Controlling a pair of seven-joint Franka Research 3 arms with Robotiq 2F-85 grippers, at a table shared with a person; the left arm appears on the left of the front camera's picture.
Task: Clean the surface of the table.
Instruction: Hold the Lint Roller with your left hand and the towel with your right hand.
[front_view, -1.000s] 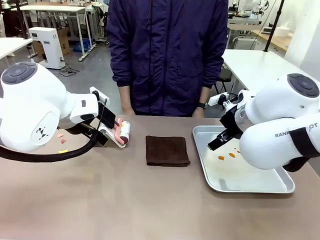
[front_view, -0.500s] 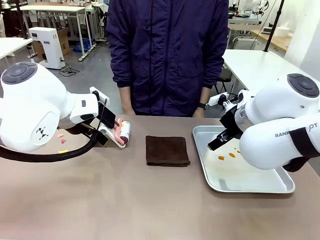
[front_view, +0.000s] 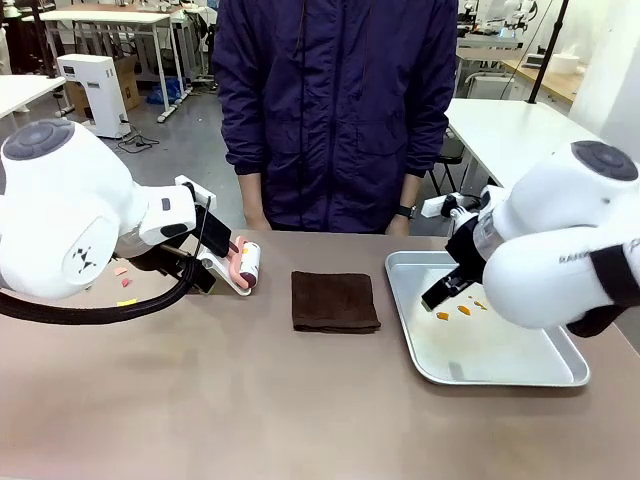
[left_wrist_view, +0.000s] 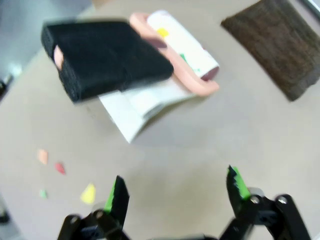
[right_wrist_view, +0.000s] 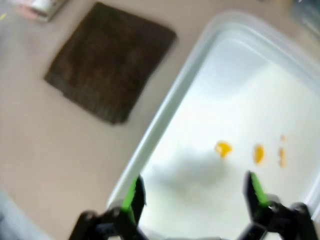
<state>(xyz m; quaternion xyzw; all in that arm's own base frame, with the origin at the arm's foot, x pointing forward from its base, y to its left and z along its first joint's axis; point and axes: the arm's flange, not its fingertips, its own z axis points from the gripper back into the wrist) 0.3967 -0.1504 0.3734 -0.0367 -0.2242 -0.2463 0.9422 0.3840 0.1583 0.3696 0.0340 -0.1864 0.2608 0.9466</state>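
Few scraps (front_view: 126, 302) on your tabletop (front_view: 300, 400), frame's left; cleaning prob. not begun; left claw (left_wrist_view: 175, 192) & right claw (right_wrist_view: 192, 192) open, empty.

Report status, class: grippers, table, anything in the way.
Left gripper open above table, near paper scraps. Right gripper open over tray. Cloth and lint roller lie in between.

Robotics lab: white worktables (front_view: 520, 130), boxy white machine (front_view: 95, 90), floor cables (front_view: 140, 143).

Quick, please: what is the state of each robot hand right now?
Left hand: open, holding nothing.
Right hand: open, holding nothing.
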